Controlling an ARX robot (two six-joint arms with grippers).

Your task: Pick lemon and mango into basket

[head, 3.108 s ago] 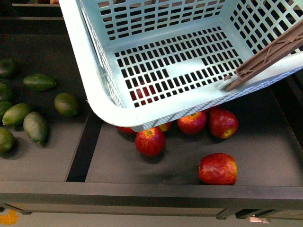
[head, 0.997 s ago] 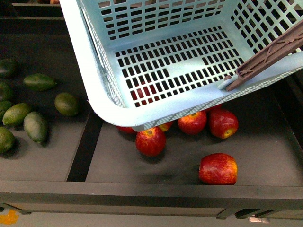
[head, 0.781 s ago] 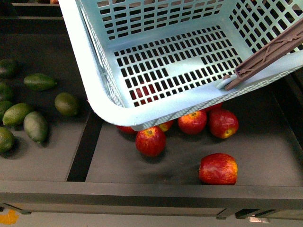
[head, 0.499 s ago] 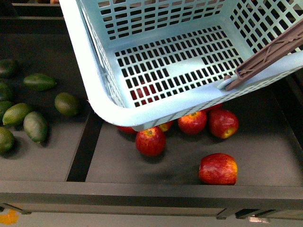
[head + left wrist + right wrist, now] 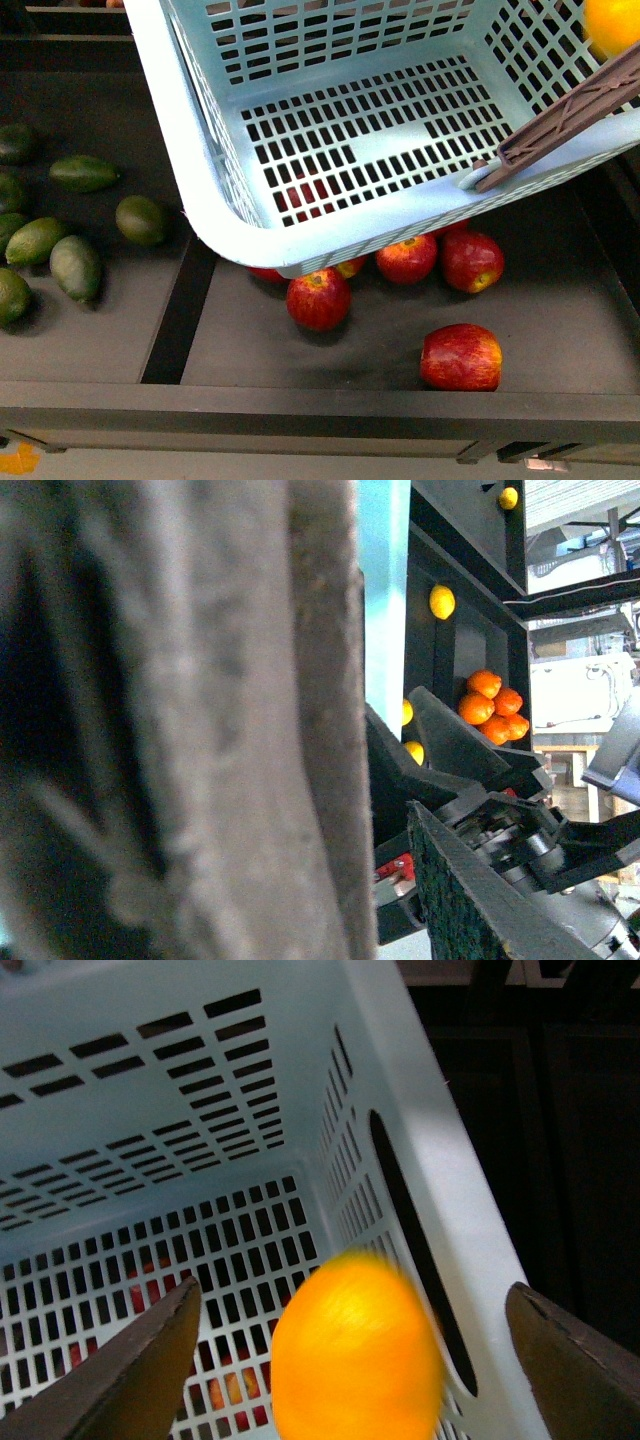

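Observation:
The light aqua basket (image 5: 200, 190) hangs tilted over the dark shelf, and nothing lies on its slotted floor. My left gripper (image 5: 392, 880) is shut on the basket's brown handle (image 5: 568, 110), which fills the left wrist view as a blur (image 5: 200, 720). A yellow-orange oval fruit, apparently the lemon (image 5: 355, 1360), is motion-blurred in mid-air inside the basket, free between the wide-open fingers of my right gripper (image 5: 350, 1375). The lemon (image 5: 612, 25) also shows at the top right edge of the front view. I cannot pick out a mango with certainty.
Several red apples (image 5: 460, 357) lie on the shelf under and in front of the basket. Green fruits (image 5: 75, 267) lie in the bin to the left, past a dark divider (image 5: 178, 315). Far shelves hold tangerines (image 5: 490, 705) and small yellow fruits (image 5: 441, 601).
The yellow-orange fruit has appeared at the top right of the front view, over the basket. The basket and the fruit on the shelf have stayed almost still.

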